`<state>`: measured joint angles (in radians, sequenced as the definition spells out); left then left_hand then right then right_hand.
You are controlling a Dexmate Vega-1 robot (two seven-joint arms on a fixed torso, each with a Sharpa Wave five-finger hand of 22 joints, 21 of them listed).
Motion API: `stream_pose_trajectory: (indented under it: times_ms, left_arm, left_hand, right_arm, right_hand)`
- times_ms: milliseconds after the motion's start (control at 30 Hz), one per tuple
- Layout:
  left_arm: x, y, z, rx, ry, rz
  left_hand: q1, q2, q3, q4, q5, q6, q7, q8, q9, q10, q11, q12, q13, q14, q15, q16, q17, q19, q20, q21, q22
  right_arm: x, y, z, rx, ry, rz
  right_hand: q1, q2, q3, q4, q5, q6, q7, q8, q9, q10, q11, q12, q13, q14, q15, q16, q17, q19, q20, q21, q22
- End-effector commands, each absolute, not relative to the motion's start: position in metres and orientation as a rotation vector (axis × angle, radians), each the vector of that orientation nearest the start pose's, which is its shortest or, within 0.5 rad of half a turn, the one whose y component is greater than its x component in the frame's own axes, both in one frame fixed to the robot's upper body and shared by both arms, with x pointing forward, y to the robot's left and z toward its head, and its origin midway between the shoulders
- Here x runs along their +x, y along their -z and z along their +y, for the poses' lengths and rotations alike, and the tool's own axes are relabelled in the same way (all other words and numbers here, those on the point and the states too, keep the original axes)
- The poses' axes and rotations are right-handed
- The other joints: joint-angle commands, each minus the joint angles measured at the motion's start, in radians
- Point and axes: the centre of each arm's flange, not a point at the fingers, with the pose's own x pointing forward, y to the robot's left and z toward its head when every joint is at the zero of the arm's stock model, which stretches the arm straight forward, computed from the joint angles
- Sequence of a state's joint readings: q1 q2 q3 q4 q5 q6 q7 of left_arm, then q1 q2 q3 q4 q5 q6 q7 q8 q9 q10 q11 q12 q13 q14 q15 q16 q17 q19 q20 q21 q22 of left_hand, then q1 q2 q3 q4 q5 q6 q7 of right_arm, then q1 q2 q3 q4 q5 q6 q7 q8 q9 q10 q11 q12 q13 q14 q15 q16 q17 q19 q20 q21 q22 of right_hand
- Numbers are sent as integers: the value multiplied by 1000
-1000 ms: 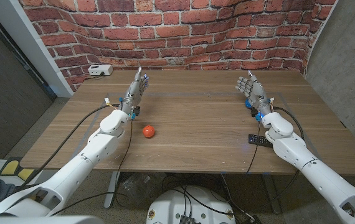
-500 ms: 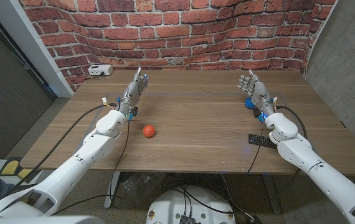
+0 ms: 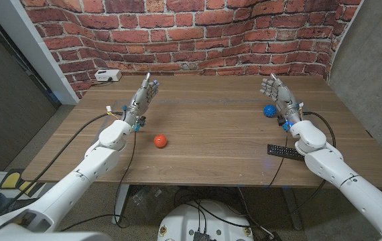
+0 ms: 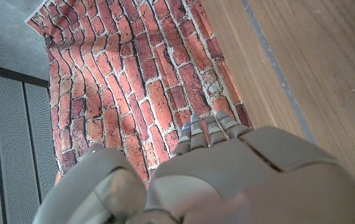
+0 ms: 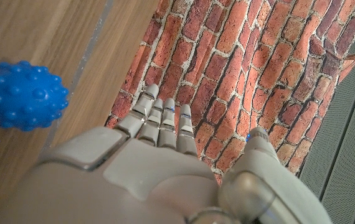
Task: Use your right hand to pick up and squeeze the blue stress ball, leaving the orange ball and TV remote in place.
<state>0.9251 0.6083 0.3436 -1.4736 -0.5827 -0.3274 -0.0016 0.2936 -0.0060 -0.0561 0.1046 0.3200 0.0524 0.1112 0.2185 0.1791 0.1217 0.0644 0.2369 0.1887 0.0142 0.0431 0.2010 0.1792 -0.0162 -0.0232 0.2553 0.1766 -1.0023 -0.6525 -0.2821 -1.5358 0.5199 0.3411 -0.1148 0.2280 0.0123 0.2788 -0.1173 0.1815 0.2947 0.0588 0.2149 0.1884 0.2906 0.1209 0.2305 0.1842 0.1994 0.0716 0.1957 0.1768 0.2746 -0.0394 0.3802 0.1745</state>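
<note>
The blue stress ball, knobbly all over, lies on the table's right side; in the right wrist view the blue stress ball is beside my own fingers. My right hand stands just right of it with fingers apart, holding nothing and not touching the ball. The orange ball rests left of centre. A black TV remote lies near the front right, beside my right forearm. My left hand is raised at the left, fingers stretched out, nothing in it.
A small white box sits at the table's back left corner by the brick wall. Cables trail along both arms. The wooden table has bare room between the two hands.
My right hand has shifted a little to the right, uncovering the blue ball on its left. The left hand has shifted a little to the left; the orange ball and remote stay where they were.
</note>
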Motion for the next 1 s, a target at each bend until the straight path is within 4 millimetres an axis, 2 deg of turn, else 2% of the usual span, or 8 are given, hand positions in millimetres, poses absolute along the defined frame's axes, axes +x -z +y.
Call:
stream_pose_trajectory:
  times_ms: [33, 433, 500, 600, 867, 900, 933, 1000]
  left_arm:
    - [605, 10, 296, 79, 227, -708]
    - [603, 12, 294, 76, 237, -726]
    - [603, 12, 294, 74, 235, -727]
    - [604, 13, 293, 68, 237, -727]
    - [603, 12, 288, 75, 245, -734]
    - [602, 12, 287, 76, 244, -736]
    - [602, 12, 287, 76, 243, -735]
    - [598, 9, 287, 89, 240, -735]
  left_hand:
    - [13, 3, 1, -5, 1, 10, 3, 5, 5, 15, 0, 5, 1, 11, 5, 4, 3, 6, 0, 0, 3]
    - [20, 8, 3, -7, 0, 13, 1, 3, 5, 17, -1, 3, 2, 15, 3, 2, 3, 6, 1, -4, 3]
    - [21, 8, 3, -8, -1, 13, 1, 3, 5, 18, -1, 3, 2, 15, 3, 2, 3, 6, 2, -4, 3]
    - [24, 10, 3, -8, -1, 15, 0, 3, 5, 19, -2, 2, 2, 16, 3, 1, 3, 6, 2, -5, 3]
    - [29, 13, 4, -10, -3, 18, -4, 1, 5, 25, -4, 2, 2, 20, 0, 0, 3, 7, 3, -8, 3]
    - [30, 14, 4, -11, -4, 19, -4, 1, 5, 25, -3, 1, 2, 20, -1, 0, 3, 8, 3, -8, 3]
    - [30, 14, 4, -11, -4, 20, -5, 1, 5, 25, -3, 1, 2, 21, -1, 0, 3, 7, 3, -8, 3]
    - [32, 15, 3, -11, -5, 25, -5, 2, 5, 25, -4, 0, 2, 22, -2, 0, 3, 8, 4, -9, 3]
  right_arm:
    - [585, 14, -338, -169, -41, -732]
    - [576, 12, -348, -274, 39, -722]
    - [576, 13, -349, -286, 49, -718]
    - [575, 13, -351, -300, 61, -721]
    - [570, 11, -353, -357, 98, -740]
    - [570, 11, -354, -349, 95, -742]
    - [571, 11, -354, -348, 86, -745]
    - [572, 11, -356, -360, 76, -747]
  right_hand:
    - [13, 4, 3, -6, -1, 0, -3, -1, 3, 10, -5, 3, 1, 12, -4, 1, 3, 13, 3, -1, 4]
    - [21, 6, 6, -11, -2, -11, 1, -8, 3, 11, -4, 2, 1, 15, -6, -1, 3, 21, 8, -2, 4]
    - [28, 7, 7, -15, -3, 29, -14, 6, 4, 11, -4, 0, 1, 16, -8, -3, 2, 22, 8, -7, 5]
    - [31, 8, 8, -16, -3, 41, -14, 10, 6, 12, -9, 0, 1, 18, -9, -4, 2, 24, 8, -9, 5]
    - [41, 8, 9, -22, -4, -5, 2, -12, 7, 17, -16, -1, 1, 23, -12, -5, 2, 29, 7, -14, 5]
    - [43, 17, 13, -20, -3, -5, 2, -12, 7, 19, -18, -1, 1, 27, -13, -3, 4, 31, 7, -15, 5]
    - [52, 43, 24, -16, -1, -5, -1, -12, 7, 24, -19, 0, 1, 28, -18, -3, 6, 37, 3, -16, 5]
    - [59, 53, 30, -18, -1, -2, -6, -12, 7, 26, -19, -1, 1, 35, -23, -1, 5, 46, -1, -15, 5]
